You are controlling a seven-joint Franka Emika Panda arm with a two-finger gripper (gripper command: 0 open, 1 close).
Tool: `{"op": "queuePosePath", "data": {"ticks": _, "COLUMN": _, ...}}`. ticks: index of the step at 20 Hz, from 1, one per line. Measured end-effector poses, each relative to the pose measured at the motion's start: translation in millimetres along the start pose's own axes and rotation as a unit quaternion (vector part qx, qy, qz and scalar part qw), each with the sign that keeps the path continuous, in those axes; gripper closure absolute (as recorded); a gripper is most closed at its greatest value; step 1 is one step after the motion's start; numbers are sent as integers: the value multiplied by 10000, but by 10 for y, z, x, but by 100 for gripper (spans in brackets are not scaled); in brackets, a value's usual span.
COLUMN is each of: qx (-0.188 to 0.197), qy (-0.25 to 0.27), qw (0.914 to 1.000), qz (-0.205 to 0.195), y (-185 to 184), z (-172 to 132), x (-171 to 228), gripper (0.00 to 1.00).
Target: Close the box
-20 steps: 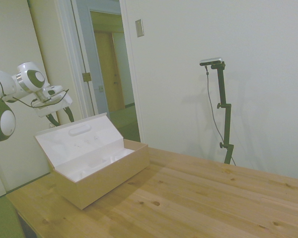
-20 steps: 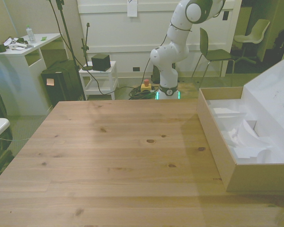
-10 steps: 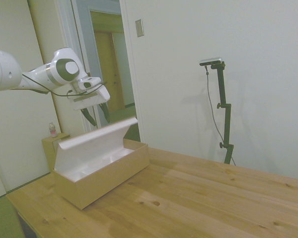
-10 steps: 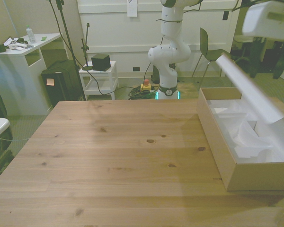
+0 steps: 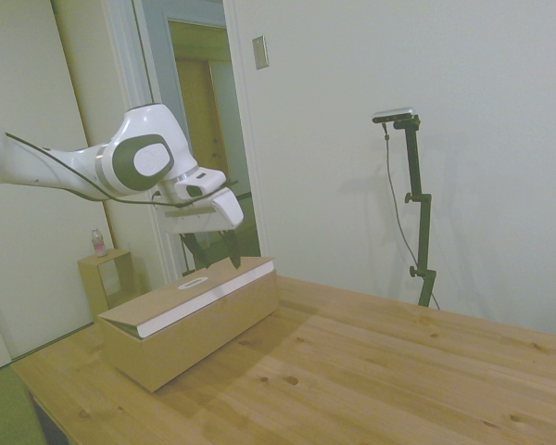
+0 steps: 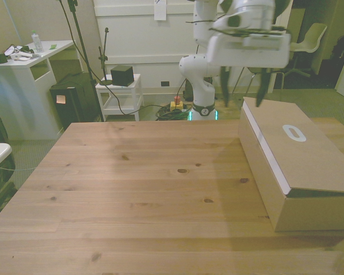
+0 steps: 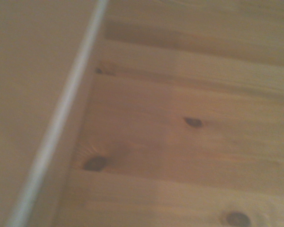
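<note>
The long tan cardboard box [image 5: 195,320] lies at the table's end, near the front view's right edge [image 6: 298,166]. Its flap lid [image 6: 309,152] rests down flat over the top, oval white mark [image 6: 294,133] facing up. A thin white strip [image 5: 204,297] shows along the lid's free edge. My gripper [image 6: 242,94] hovers just above the box's far end, open, with nothing between its dark fingers [image 5: 232,250]. In the side view the gripper [image 5: 215,258] hangs close over the lid near the oval mark [image 5: 193,284]. The blurred wrist view shows the lid [image 7: 28,94], its white edge [image 7: 61,118] and the table boards [image 7: 180,132].
The wooden table [image 6: 137,183] spreads wide to the box's side in the front view. Off the table, a small wooden cube shelf [image 5: 107,278] carries a bottle [image 5: 97,243]. Behind the table stand a white cart [image 6: 121,91], a white desk [image 6: 23,63] and a chair [image 6: 258,57].
The lid swung from upright, through half-way, down flat onto the box. My gripper travelled from behind the raised lid, over it, to just above the box's top.
</note>
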State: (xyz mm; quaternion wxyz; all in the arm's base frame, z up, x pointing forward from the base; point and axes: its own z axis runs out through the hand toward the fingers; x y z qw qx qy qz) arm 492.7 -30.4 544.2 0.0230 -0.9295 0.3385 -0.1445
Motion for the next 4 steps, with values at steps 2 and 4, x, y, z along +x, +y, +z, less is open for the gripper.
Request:
{"op": "queuePosePath", "data": {"ticks": 2, "qx": -14, "qy": -79, "qw": 9998, "qz": 166, "y": 585, "z": 192, "x": 43, "gripper": 0}}
{"op": "queuePosePath", "data": {"ticks": 4, "qx": -51, "qy": -156, "qw": 9995, "qz": 258, "y": 1066, "z": 458, "x": -34, "gripper": 0}}
